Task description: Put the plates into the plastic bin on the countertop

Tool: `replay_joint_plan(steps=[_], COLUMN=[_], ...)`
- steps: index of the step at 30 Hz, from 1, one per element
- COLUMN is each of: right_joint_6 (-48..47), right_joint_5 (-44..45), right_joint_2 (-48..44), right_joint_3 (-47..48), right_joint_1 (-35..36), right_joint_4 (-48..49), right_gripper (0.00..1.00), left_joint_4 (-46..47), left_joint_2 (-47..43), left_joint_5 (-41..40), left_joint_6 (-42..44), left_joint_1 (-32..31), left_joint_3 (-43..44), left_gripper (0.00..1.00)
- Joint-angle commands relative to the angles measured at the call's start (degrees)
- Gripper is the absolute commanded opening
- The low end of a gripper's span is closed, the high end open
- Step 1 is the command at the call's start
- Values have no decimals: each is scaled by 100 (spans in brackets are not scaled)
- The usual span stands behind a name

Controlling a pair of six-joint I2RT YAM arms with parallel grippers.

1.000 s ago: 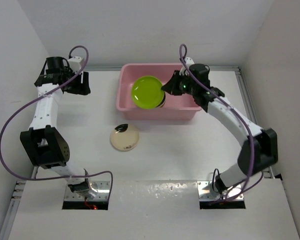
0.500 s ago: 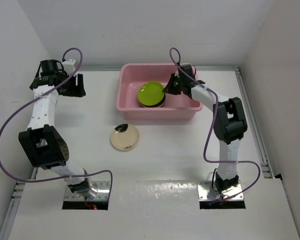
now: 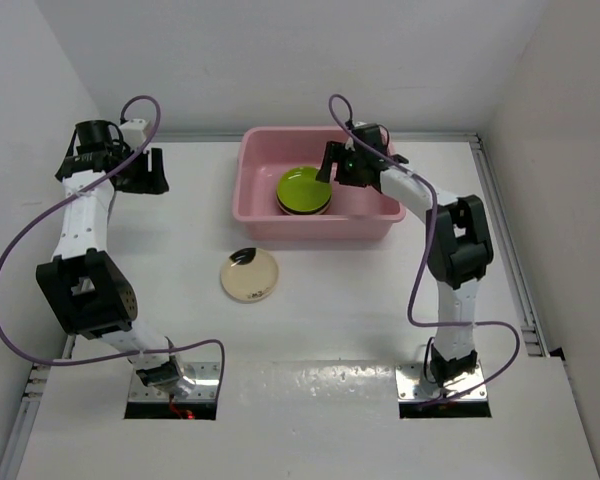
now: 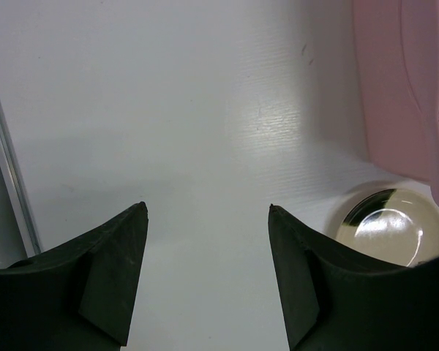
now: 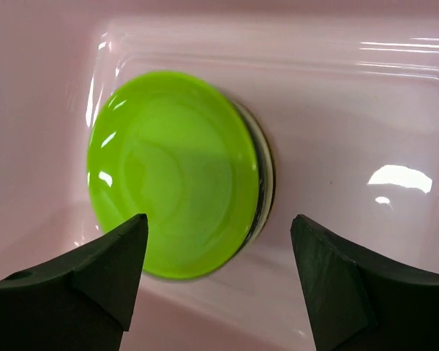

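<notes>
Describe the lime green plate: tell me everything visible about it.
The lime green plate is small, round and glossy, with bright glare spots and a shallow well. It lies face up inside the pink bin, topping a stack of darker plates whose edge shows beneath. The right gripper hangs open over it, not touching.

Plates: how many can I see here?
2 shown whole: a green plate in the bin, a cream plate on the countertop. Others are stacked hidden under the green one.

Lime plate atop stack in pink bin; cream plate on countertop
</notes>
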Motion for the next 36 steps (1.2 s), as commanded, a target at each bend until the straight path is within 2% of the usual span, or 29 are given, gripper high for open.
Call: replay_joint_plan(steps=[1, 4, 5, 6, 8, 9, 11, 12, 19, 25, 30, 36], right_joint_6=[-864, -901, -787, -403, 633, 829, 1286, 1419, 2796, 3757, 3942, 3715], right_joint_5=[627, 1338, 1437, 1508, 1334, 1315, 1419, 1612, 1534, 2448, 2361, 2800], right_joint_2=[-959, -2162, -2332, -2734, -3322, -3422, -3563, -3581, -2967, -2351, -1675, -1165], right_joint_3=[225, -545, -1027, -1267, -2268, -3237, -3745, -4165, -4801, -4961, -4803, -4328], right_joint_1=[333, 860, 1288, 1396, 1809, 2220, 2521, 2888, 3611, 3937, 3955, 3938], right_joint_4=[-161, 49, 85, 181, 994, 1304, 2175, 2595, 3522, 3460, 3689, 3259], right_gripper=[78, 78, 75, 72, 65, 61, 58, 58, 58, 55, 54, 43], left_joint_4=[130, 130, 130, 130, 130, 130, 182, 183, 235, 288, 227, 104], left_joint_2=[-5, -137, -137, -189, -242, -243, -304, -356, -1366, -2071, -2360, -2361], left_joint_5=[70, 69, 8, 8, 8, 8, 8, 60, -45, 8, 60, 7], left_joint_6=[-59, -6, -6, -6, -67, -68, -121, -121, -323, -323, -270, -156], left_joint_1=[65, 126, 126, 126, 179, 231, 284, 285, 390, 390, 390, 285], left_joint_3=[67, 67, 67, 67, 14, 14, -170, -249, -917, -1120, -1242, -1190], left_gripper=[69, 69, 69, 69, 69, 69, 68, 68, 68, 68, 68, 68])
